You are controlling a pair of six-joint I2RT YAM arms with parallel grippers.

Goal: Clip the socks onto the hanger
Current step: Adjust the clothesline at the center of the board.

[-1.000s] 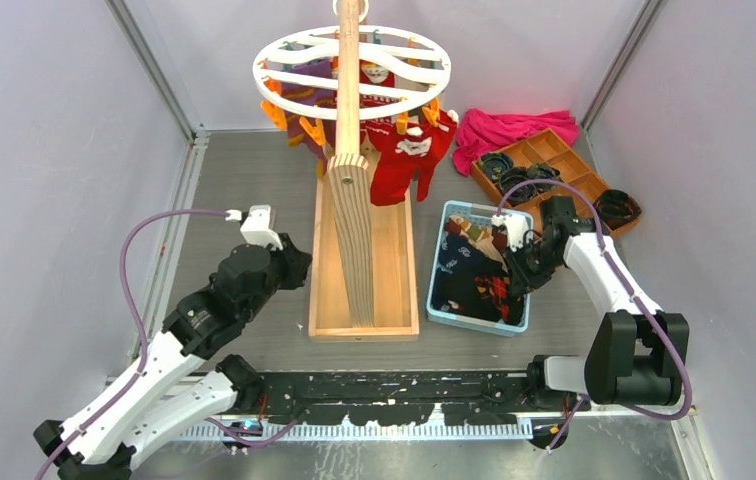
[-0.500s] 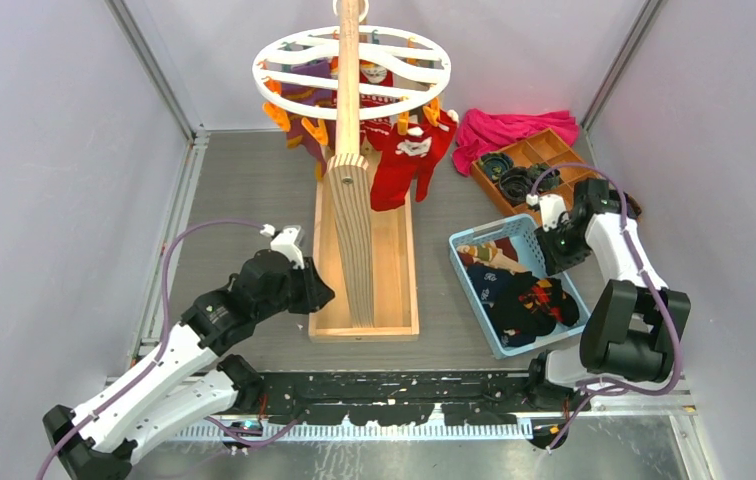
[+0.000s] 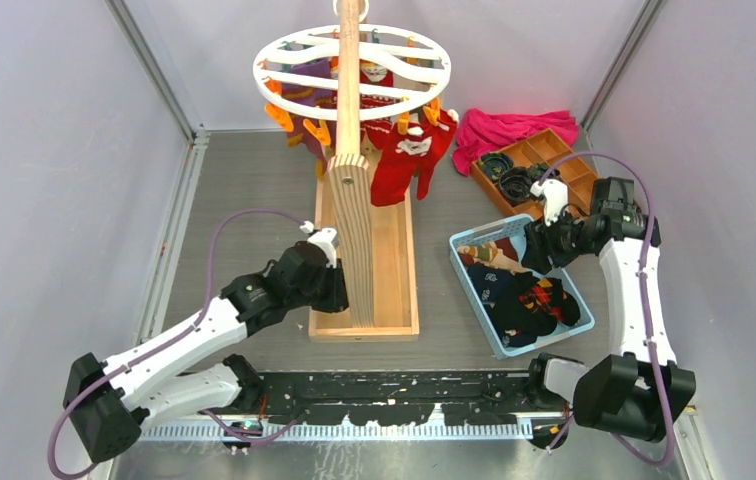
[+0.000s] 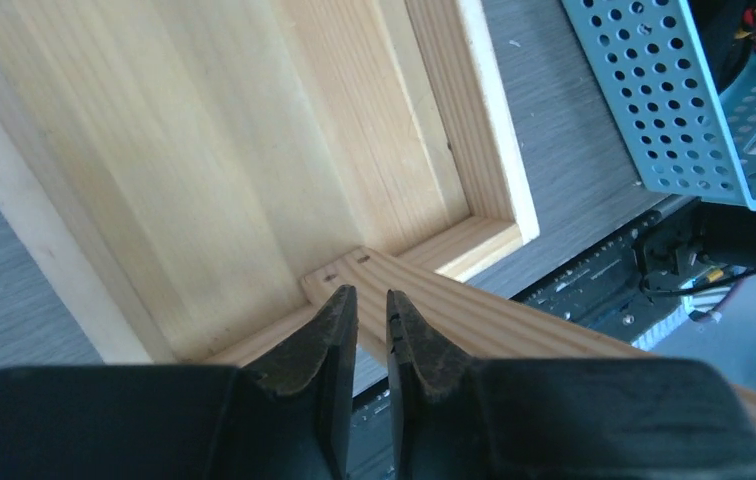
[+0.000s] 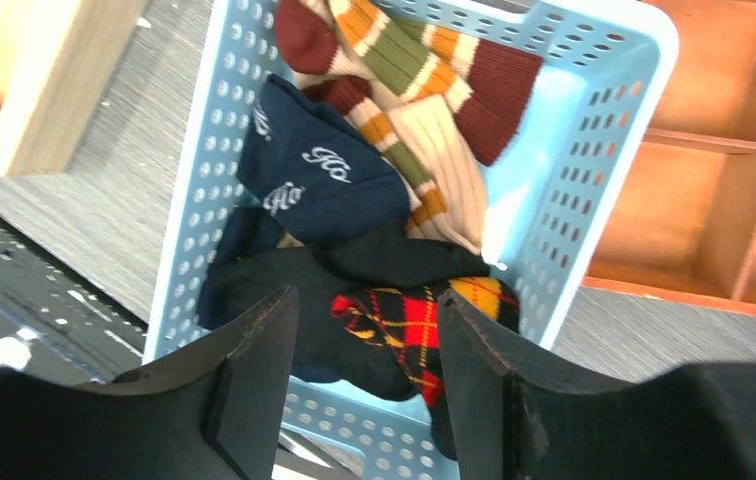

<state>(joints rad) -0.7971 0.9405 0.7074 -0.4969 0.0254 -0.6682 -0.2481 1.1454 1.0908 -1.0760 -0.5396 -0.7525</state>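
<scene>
Right end effector point(image 5: 366, 310) gapes over perforated basket point(image 5: 579, 215) (knit socks point(image 5: 324, 180)); left end effector point(image 4: 371, 300) closed.

- Left arm point(image 3: 179, 340): I read it bent, elbow raised out to the left of its base, forearm reaching forward and to the right, wrist tipped down.
- Left gripper point(image 4: 369, 300): jaws drawn almost together with only a thin slit between them, empty.
- Right arm point(image 3: 632, 295): I read it standing tall from its base, elbow out to the right at the near end, forearm reaching toward the back, wrist turned left.
- Right gripper point(image 5: 366, 310): jaws spread wide, aimed downward, empty.
</scene>
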